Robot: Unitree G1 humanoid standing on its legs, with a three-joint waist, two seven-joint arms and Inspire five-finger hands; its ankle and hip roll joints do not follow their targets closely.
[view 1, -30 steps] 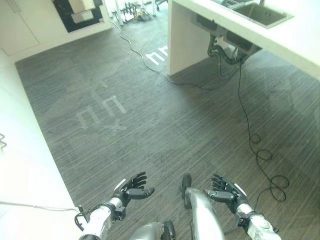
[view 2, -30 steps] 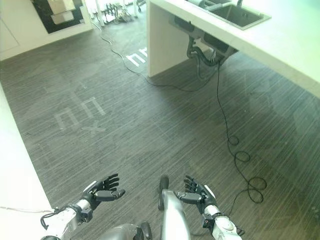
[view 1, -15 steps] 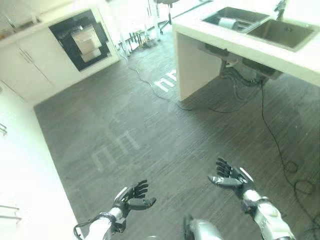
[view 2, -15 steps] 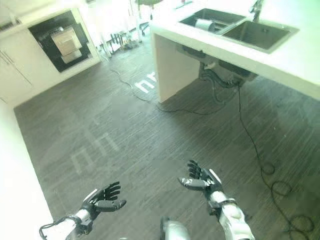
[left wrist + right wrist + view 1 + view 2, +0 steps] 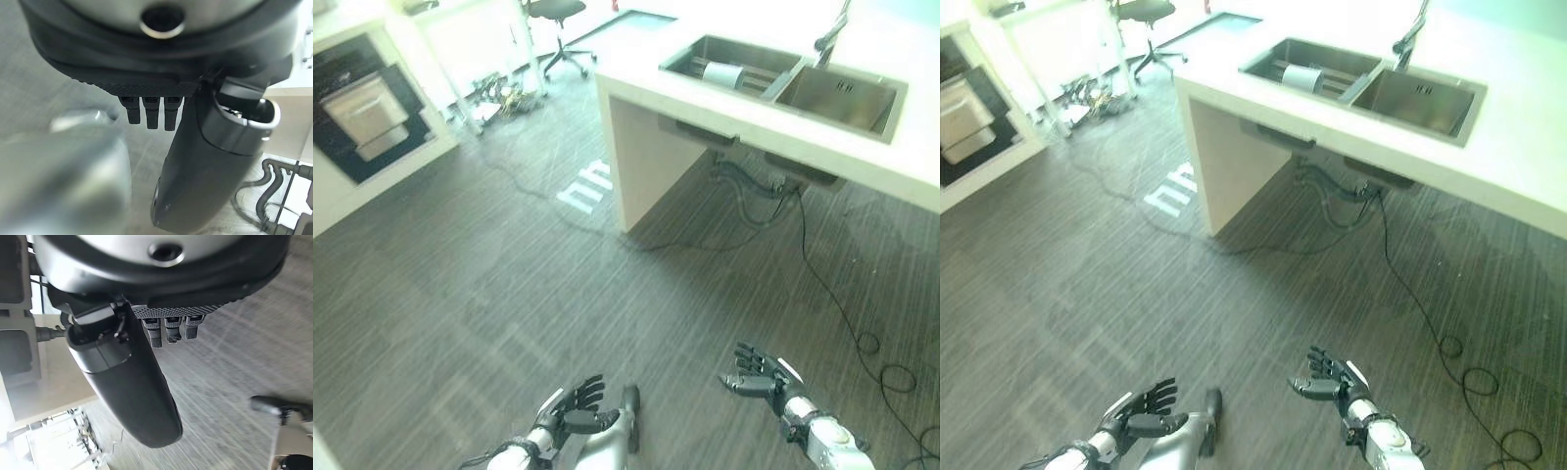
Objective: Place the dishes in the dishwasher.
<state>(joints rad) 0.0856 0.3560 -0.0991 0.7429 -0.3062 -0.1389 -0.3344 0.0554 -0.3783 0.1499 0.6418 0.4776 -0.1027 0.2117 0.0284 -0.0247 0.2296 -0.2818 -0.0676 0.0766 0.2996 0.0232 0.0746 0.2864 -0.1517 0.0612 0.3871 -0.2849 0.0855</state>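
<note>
Low over the dark striped floor (image 5: 509,294), at about 7 o'clock of the head views, the left robot hand (image 5: 570,415) hangs with its fingers spread and relaxed and holds nothing. At about 5 o'clock the right robot hand (image 5: 759,371) is also spread wide and empty, with its fingers pointing toward the left hand; the two hands are well apart. Both wrist views agree: each thumb stands out free and the fingers hang straight with only floor behind them. At 1 o'clock, far from both hands, a white tabletop (image 5: 636,73) carries a double steel sink (image 5: 842,93) with a faucet (image 5: 830,31) at its back edge. One light cylindrical dish (image 5: 722,73), maybe a cup or a bowl, lies on its side in the left basin; I cannot tell exactly what kind it is. Under the sink grey pipes (image 5: 744,186) hang, and a black cable (image 5: 832,294) runs from them over the floor. At 10 o'clock a dark open appliance (image 5: 357,113) with a light rack inside stands in the white cabinets. At 12 o'clock an office chair (image 5: 556,12) stands on the floor.
</note>
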